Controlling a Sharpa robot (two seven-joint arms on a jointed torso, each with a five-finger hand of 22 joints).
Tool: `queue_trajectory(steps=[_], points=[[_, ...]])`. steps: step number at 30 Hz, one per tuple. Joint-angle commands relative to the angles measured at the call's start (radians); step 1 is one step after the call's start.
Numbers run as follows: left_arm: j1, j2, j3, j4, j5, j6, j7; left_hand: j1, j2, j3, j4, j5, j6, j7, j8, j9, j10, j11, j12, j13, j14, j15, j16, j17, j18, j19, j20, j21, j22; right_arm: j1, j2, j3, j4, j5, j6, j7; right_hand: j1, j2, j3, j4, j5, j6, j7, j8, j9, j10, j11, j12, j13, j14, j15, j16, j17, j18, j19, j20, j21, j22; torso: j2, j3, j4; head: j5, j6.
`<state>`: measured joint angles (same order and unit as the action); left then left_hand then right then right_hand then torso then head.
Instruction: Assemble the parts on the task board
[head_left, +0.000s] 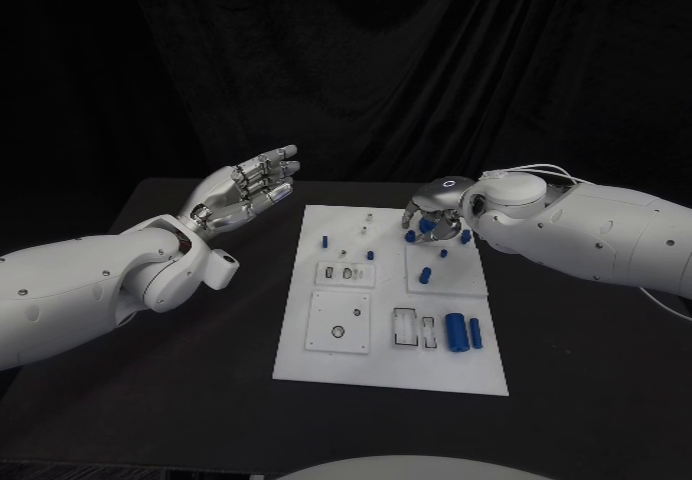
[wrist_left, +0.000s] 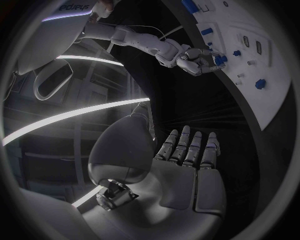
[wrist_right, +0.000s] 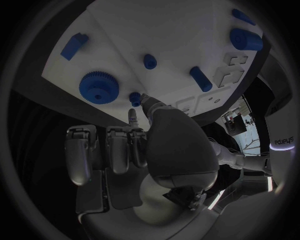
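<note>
The white task board (head_left: 389, 365) lies in the middle of the black table. My right hand (head_left: 433, 212) is over its far right corner, most fingers curled in. In the right wrist view its thumb and one fingertip (wrist_right: 133, 116) close on a small blue gear (wrist_right: 135, 98) by the board's edge. A blue gear (wrist_right: 99, 86) lies on the board (wrist_right: 156, 30) right beside it. My left hand (head_left: 248, 190) is raised above the table left of the board, palm sideways, fingers straight, holding nothing (wrist_left: 187, 170). The left wrist view shows the right hand (wrist_left: 199, 59) at the board's corner.
Two blue cylinders (head_left: 463, 330) lie side by side at the board's near right, next to a slotted plate (head_left: 408, 328). Small blue pegs (head_left: 327, 240) stand near the far left. A square plate with a hole (head_left: 342, 322) sits at the near left. Bare table (head_left: 202, 400) surrounds the board.
</note>
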<state>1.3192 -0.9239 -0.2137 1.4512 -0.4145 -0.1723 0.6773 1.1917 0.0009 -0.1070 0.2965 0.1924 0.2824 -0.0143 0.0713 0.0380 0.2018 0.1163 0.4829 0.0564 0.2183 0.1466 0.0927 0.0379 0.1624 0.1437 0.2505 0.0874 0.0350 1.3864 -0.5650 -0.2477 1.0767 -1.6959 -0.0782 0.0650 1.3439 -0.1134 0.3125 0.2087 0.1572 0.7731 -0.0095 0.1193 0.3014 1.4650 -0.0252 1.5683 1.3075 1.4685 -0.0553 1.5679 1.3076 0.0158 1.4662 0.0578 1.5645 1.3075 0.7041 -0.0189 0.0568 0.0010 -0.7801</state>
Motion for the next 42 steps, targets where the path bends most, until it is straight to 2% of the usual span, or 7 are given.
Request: queue_trajectory(steps=[1, 7, 12, 17, 28, 36, 42], points=[[0.002, 0.001, 0.001, -0.001, -0.007, 0.015, 0.054, 0.002, 0.009, -0.004, -0.004, 0.004, -0.008, 0.001, -0.005, -0.001, -0.006, -0.001, -0.004, -0.001, 0.002, 0.007, -0.003, 0.0, 0.012, 0.001, 0.004, 0.006, 0.001, -0.006, 0.003, 0.001, -0.007, -0.002, 0.002, -0.029, 0.009, 0.006, 0.0, -0.009, 0.004, 0.002, -0.009, -0.006, -0.002, 0.106, -0.006, 0.003, 0.263, 0.102, -0.006, 0.003, 0.263, -0.016, 0.105, -0.005, 0.006, 0.263, 0.0, -0.0002, -0.0003, 0.003, -0.003], [0.002, 0.002, 0.001, -0.002, -0.007, 0.018, 0.053, 0.002, 0.01, -0.005, -0.004, 0.004, -0.01, 0.001, -0.005, -0.001, -0.006, 0.0, -0.003, -0.001, 0.002, 0.008, -0.003, 0.0, 0.013, 0.002, 0.005, 0.007, 0.001, -0.013, 0.01, 0.001, -0.022, -0.002, -0.012, -0.023, 0.01, 0.017, 0.008, -0.026, 0.003, 0.039, -0.004, 0.004, -0.007, 0.106, -0.007, 0.003, 0.263, 0.102, -0.007, 0.003, 0.263, -0.014, 0.099, -0.007, 0.001, 0.261, 0.001, -0.0001, 0.0, 0.005, -0.006], [0.002, 0.004, 0.001, -0.004, -0.007, 0.02, 0.053, 0.002, 0.01, -0.005, -0.004, 0.004, -0.01, 0.001, -0.005, -0.001, -0.006, 0.0, -0.004, -0.001, 0.003, 0.008, -0.003, 0.0, 0.013, 0.002, 0.005, 0.007, 0.001, -0.018, 0.015, 0.001, -0.026, -0.002, -0.027, -0.015, 0.005, 0.028, 0.008, -0.052, 0.002, 0.141, 0.01, 0.049, 0.009, 0.106, -0.008, 0.003, 0.263, 0.102, -0.008, 0.003, 0.263, -0.014, 0.097, -0.008, 0.0, 0.26, 0.001, -0.0004, -0.0003, 0.006, -0.011], [0.002, 0.005, 0.001, -0.006, -0.007, 0.022, 0.053, 0.003, 0.012, -0.006, -0.004, 0.005, -0.011, 0.001, -0.006, -0.001, -0.006, 0.0, -0.004, -0.001, 0.004, 0.009, -0.002, 0.001, 0.013, 0.004, 0.006, 0.008, 0.002, -0.022, 0.02, 0.001, -0.028, -0.007, -0.053, -0.013, 0.006, 0.039, 0.003, -0.069, 0.001, 0.189, 0.008, 0.075, 0.026, 0.106, -0.008, 0.003, 0.263, 0.102, -0.008, 0.003, 0.263, -0.012, 0.093, -0.009, -0.003, 0.259, 0.001, -0.0005, -0.0009, 0.006, -0.012], [0.001, 0.01, 0.001, -0.011, -0.007, 0.03, 0.052, 0.004, 0.017, -0.007, -0.005, 0.005, -0.013, 0.0, -0.007, -0.001, -0.006, 0.001, -0.005, -0.001, 0.005, 0.01, -0.002, 0.001, 0.013, 0.007, 0.008, 0.01, 0.002, -0.041, 0.035, 0.001, -0.062, -0.025, -0.182, -0.003, 0.031, 0.073, -0.018, -0.128, 0.001, 0.29, 0.017, 0.148, 0.099, 0.106, -0.005, 0.003, 0.263, 0.102, -0.005, 0.003, 0.263, -0.008, 0.078, -0.007, -0.017, 0.253, 0.001, -0.0006, -0.0007, 0.013, -0.018], [0.001, 0.003, 0.001, -0.009, -0.007, 0.028, 0.052, 0.004, 0.018, -0.008, -0.005, 0.006, -0.014, 0.0, -0.007, -0.001, -0.006, 0.001, -0.005, -0.001, 0.006, 0.011, -0.002, 0.001, 0.014, 0.007, 0.009, 0.01, 0.002, -0.04, 0.02, 0.002, -0.043, -0.026, -0.213, -0.02, 0.022, 0.07, -0.026, -0.129, 0.001, 0.297, 0.015, 0.155, 0.11, 0.106, -0.004, 0.003, 0.263, 0.102, -0.005, 0.003, 0.263, -0.007, 0.076, -0.006, -0.019, 0.252, 0.001, -0.0005, -0.0011, 0.016, -0.02], [0.001, -0.005, 0.001, -0.005, -0.007, 0.026, 0.05, 0.005, 0.02, -0.009, -0.005, 0.006, -0.015, 0.0, -0.008, -0.002, -0.007, 0.001, -0.006, -0.001, 0.007, 0.012, -0.001, 0.001, 0.014, 0.008, 0.01, 0.011, 0.003, -0.005, 0.006, 0.002, -0.01, -0.026, -0.204, -0.037, 0.015, 0.068, -0.032, -0.126, 0.001, 0.296, 0.011, 0.155, 0.114, 0.106, -0.004, 0.003, 0.263, 0.102, -0.005, 0.003, 0.263, -0.008, 0.077, -0.006, -0.018, 0.252, 0.001, -0.0007, -0.0014, 0.02, -0.024]])
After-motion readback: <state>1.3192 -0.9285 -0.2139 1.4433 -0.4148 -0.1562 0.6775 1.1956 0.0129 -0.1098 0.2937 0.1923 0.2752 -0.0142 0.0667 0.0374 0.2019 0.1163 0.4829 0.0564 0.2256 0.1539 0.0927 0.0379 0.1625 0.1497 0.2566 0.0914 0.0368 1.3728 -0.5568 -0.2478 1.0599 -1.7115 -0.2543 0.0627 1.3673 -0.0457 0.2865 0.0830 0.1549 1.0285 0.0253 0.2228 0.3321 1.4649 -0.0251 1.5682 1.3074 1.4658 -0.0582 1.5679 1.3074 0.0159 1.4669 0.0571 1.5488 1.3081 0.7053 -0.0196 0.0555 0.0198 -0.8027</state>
